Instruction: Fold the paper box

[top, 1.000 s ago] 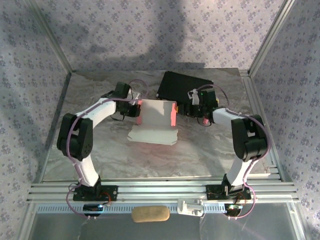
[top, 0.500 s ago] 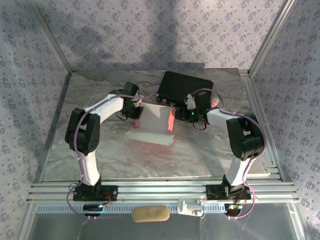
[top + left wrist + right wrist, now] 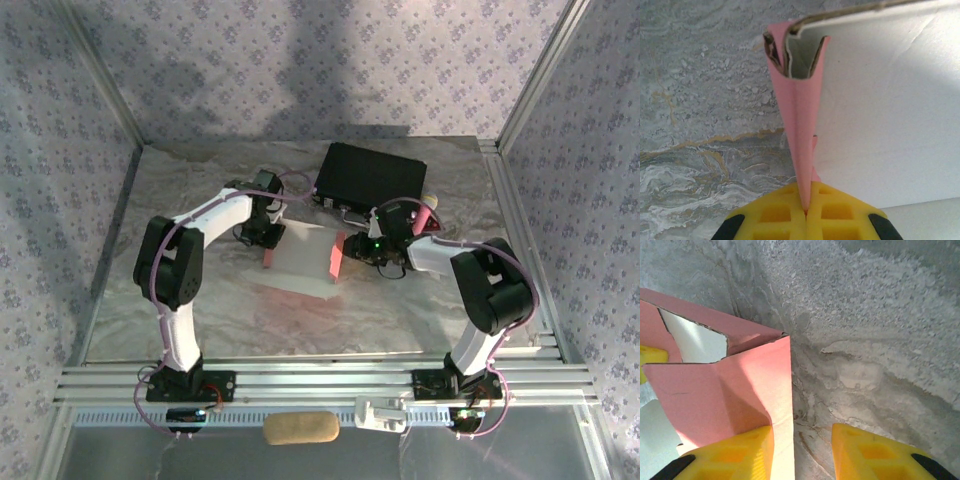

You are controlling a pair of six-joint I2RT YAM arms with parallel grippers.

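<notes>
I'm pinching the left flap of the paper box with my left claw, fingers pressed together on it. The box is lying in the middle of the bench, between my arms. My right claw is sitting part spread, with the right flap leaning on one finger, so closing now is probably pinching that flap. Tugging is risking a tear in that thin card. The black case is crowding my right arm from behind.
</notes>
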